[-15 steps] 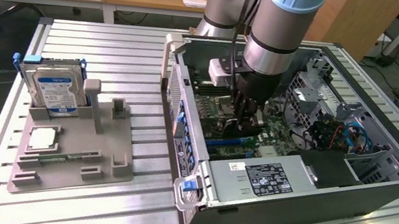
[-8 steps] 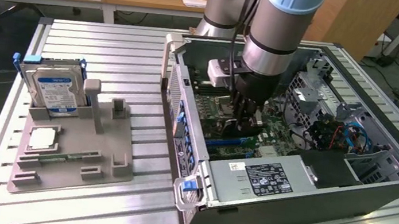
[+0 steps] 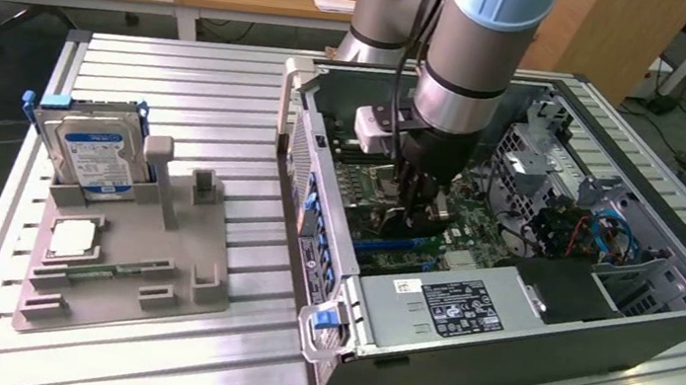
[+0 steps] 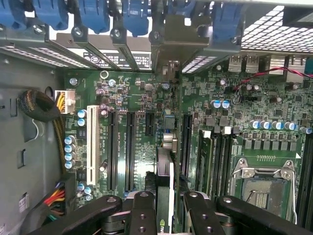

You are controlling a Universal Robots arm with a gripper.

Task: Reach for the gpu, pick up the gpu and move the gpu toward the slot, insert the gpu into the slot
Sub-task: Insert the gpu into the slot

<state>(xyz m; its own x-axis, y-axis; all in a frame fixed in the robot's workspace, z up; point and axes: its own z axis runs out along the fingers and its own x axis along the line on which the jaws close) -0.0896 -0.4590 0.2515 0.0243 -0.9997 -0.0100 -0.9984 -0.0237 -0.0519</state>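
My gripper [image 3: 418, 210] is down inside the open computer case [image 3: 322, 150], over the green motherboard [image 4: 142, 88]. It is shut on the gpu [image 4: 165, 171], which I see edge-on in the wrist view as a thin dark card between the two black fingers [image 4: 142, 215]. The card's silver end bracket [image 4: 168, 46] stands at the case's rear slot openings. The card stands upright in line with the long black expansion slots [image 4: 129, 147] and covers the slot under it. I cannot tell whether its edge is seated.
A blue-labelled hard drive [image 3: 96, 155] stands in the grey fixture tray [image 3: 127, 264] at the exterior view's left, with a small memory stick [image 3: 107, 271] on it. Inside the case are the CPU socket [image 4: 264, 188], power supply [image 3: 461, 308], cable bundles [image 4: 44, 112] and blue bracket latches [image 4: 98, 14].
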